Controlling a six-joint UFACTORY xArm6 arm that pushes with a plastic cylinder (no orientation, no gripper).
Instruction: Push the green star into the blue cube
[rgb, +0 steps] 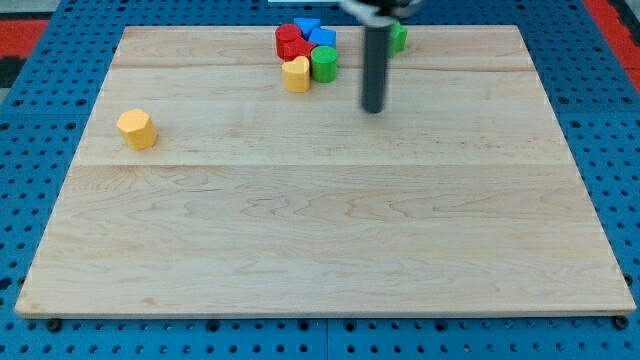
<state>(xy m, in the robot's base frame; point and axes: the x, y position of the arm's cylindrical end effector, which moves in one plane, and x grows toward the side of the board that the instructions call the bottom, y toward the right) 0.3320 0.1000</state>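
Pale matt wood board (320, 220), seemingly smooth plastic yellow block (136, 129), dull dark rod (374, 65).

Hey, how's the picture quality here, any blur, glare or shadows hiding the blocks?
Camera view: even, soft light, no glare on the wooden board; blocks cast only faint shadows; my tip and its rod look slightly motion-blurred and hide part of the green block at the view's top; the blue cube stays sharp.
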